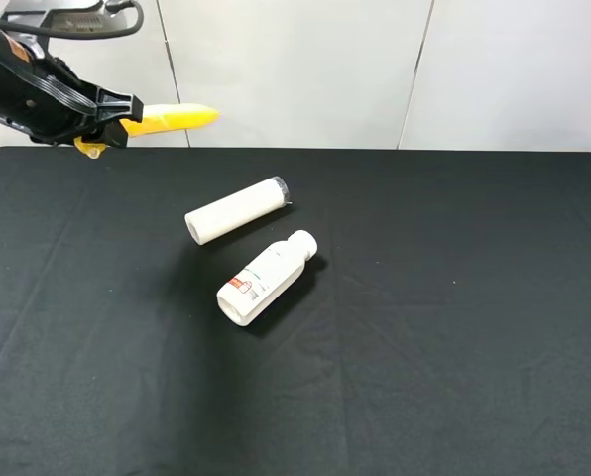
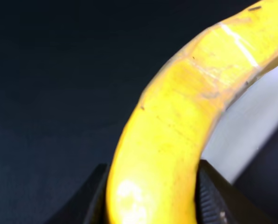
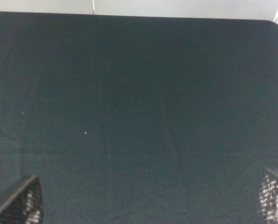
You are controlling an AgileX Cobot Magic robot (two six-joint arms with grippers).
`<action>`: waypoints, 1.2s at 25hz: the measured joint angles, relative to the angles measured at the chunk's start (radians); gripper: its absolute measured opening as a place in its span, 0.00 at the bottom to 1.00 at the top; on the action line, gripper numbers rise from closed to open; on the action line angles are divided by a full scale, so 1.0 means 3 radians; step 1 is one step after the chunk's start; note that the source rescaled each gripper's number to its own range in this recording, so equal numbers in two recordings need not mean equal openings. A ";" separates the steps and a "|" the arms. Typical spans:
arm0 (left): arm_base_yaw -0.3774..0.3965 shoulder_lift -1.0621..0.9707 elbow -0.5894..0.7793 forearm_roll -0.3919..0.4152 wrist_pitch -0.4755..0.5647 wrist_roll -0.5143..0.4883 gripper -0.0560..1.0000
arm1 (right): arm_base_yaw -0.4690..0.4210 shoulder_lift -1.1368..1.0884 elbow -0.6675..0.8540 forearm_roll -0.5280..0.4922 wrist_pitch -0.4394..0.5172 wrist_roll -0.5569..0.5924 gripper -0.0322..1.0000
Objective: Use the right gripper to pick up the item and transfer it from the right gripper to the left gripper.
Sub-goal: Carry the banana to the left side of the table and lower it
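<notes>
**Banana sits in the left hand: grip it firm and level**

The right hand (image 3: 146,201) hangs over bare black surface (image 1: 454,327), its 2 fingers wide apart with nothing between them. Mid-surface lies the capped bottle (image 1: 266,278), with the white tube (image 1: 238,209) just beyond at its 11 o'clock, both well clear. Farthest, at 10 o'clock, the left hand (image 1: 125,115) is clamped on the banana (image 1: 172,119), raised off the surface. The grip is near 1 end, so I judge steady pressure and slow moves best, lest the long free end swing
</notes>
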 joint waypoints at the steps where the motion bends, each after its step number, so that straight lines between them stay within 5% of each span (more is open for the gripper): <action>1: 0.0021 0.0040 0.0000 0.0000 -0.0050 -0.0077 0.05 | 0.0000 0.0000 0.0000 0.0000 0.0000 0.0000 1.00; 12: 0.0096 0.0662 0.0000 0.0000 -0.0215 -0.0569 0.05 | 0.0000 0.0000 0.0000 0.0000 0.0000 0.0000 1.00; 30: 0.0444 0.0942 0.0506 0.0043 -0.0694 -0.0782 0.05 | 0.0000 0.0000 0.0000 0.0008 0.0000 0.0000 1.00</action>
